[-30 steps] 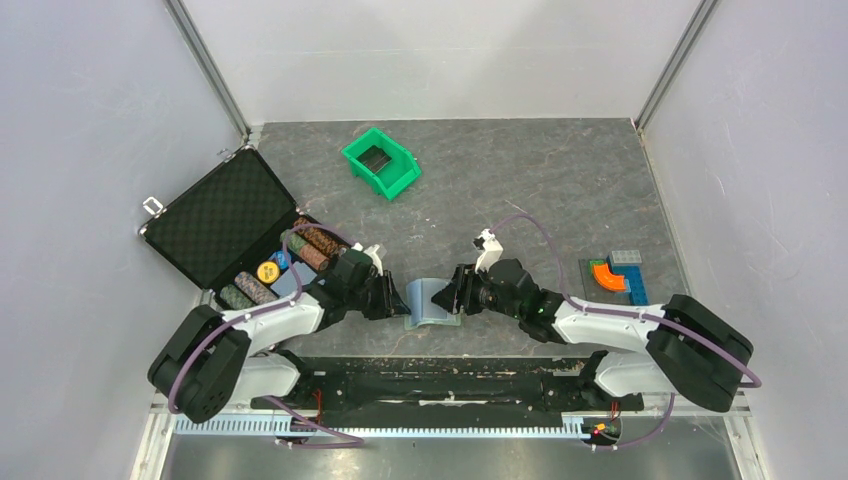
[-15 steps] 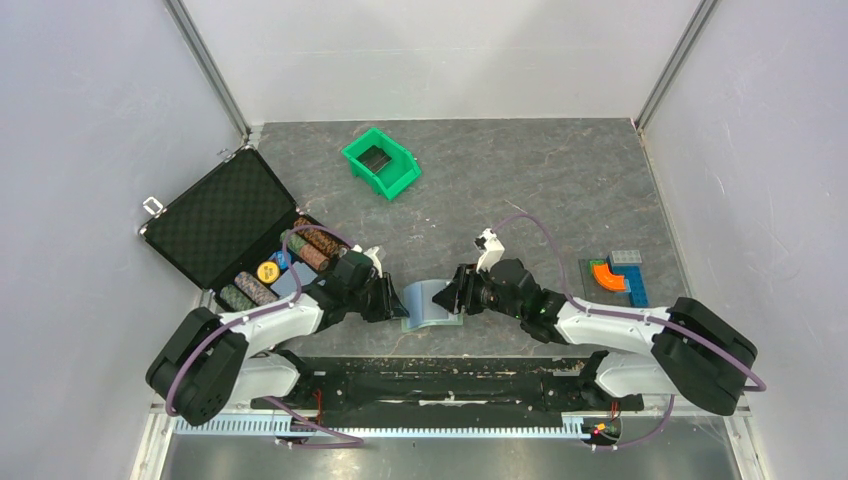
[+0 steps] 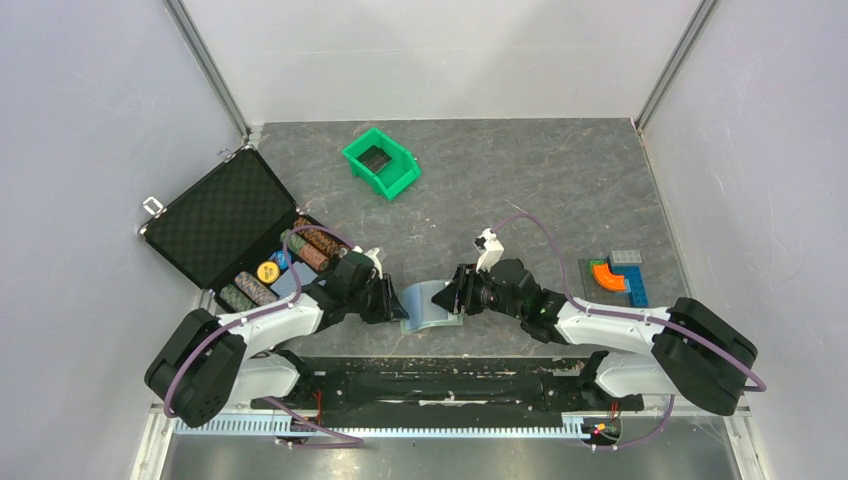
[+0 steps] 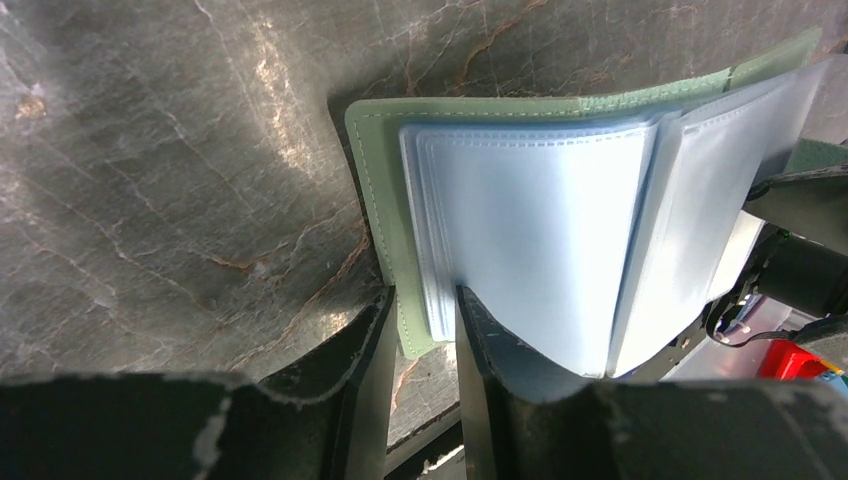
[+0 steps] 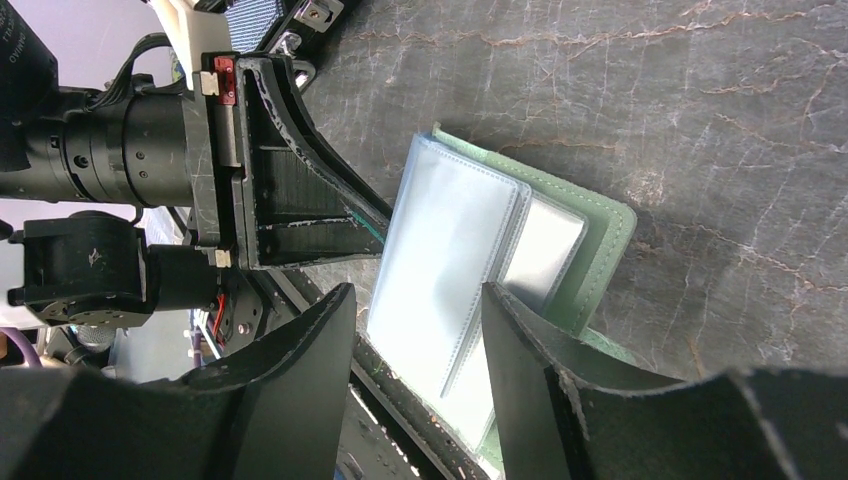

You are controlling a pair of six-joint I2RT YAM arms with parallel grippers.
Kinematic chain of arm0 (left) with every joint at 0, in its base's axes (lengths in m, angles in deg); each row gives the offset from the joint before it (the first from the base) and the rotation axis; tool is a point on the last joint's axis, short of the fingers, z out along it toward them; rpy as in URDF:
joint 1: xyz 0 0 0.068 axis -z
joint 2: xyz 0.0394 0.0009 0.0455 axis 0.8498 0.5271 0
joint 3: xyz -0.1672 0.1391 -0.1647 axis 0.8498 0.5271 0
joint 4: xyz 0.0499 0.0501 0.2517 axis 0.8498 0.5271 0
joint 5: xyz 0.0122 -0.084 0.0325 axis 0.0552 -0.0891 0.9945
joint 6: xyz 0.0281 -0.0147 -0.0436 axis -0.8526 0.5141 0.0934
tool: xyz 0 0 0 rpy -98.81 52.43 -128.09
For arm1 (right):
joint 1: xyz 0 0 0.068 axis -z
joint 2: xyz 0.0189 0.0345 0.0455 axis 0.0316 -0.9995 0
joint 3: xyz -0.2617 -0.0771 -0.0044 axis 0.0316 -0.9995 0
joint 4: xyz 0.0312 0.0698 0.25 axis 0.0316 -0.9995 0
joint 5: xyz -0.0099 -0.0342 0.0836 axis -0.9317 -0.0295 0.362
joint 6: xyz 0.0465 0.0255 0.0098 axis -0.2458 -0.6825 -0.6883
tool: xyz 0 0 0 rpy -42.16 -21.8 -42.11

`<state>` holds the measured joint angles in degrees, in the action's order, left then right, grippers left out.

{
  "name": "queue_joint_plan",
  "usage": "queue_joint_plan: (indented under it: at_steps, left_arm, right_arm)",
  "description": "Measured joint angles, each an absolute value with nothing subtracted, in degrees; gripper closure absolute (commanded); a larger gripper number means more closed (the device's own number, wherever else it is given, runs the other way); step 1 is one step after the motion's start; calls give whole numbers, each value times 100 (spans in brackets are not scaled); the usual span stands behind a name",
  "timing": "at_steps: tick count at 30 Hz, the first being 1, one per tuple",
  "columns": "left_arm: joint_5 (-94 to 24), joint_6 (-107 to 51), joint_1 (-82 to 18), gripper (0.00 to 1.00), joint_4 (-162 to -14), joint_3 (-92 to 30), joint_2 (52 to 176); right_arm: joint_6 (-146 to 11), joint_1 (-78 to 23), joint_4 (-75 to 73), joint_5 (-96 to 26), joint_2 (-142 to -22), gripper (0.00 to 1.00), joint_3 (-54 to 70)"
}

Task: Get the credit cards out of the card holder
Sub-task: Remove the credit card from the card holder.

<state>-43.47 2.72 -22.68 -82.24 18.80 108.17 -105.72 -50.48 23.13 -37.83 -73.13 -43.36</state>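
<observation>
The card holder (image 3: 428, 305) lies spread open near the table's front edge, pale green outside with light blue clear sleeves inside. My left gripper (image 3: 397, 301) is part open at its left edge; in the left wrist view (image 4: 422, 325) the fingers straddle the green cover and sleeves of the card holder (image 4: 540, 220). My right gripper (image 3: 455, 297) is open at the holder's right side; in the right wrist view (image 5: 415, 370) its fingers straddle a raised sleeve leaf of the card holder (image 5: 450, 250). No dark credit cards show in the holder.
An open black foam-lined case (image 3: 215, 215) with poker chips (image 3: 300, 250) stands at the left. A green bin (image 3: 380, 163) with something dark in it sits at the back. Coloured blocks (image 3: 615, 273) lie at the right. The table's front edge (image 3: 430, 350) is just below the holder.
The right gripper has stayed still over the holder. The left gripper stays part open and has barely moved.
</observation>
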Motion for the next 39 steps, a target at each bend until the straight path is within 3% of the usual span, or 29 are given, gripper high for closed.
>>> queue_joint_plan:
  at_steps: [20,29,39]
  left_arm:
    - [-4231,272,-2172,63,-7907,1731,10742]
    - [-4255,272,-2166,63,-7870,1666,10565]
    - [-4373,276,-2017,74,-8283,1384,10653]
  right_arm:
    - [-10587,-5074,2372,-3601,-7385,47,-4334]
    - [-10394,-5081,1747,-4126,-7466,47,-4277]
    - [-10311,-5074,1577,-4399,-7732,47,-4277]
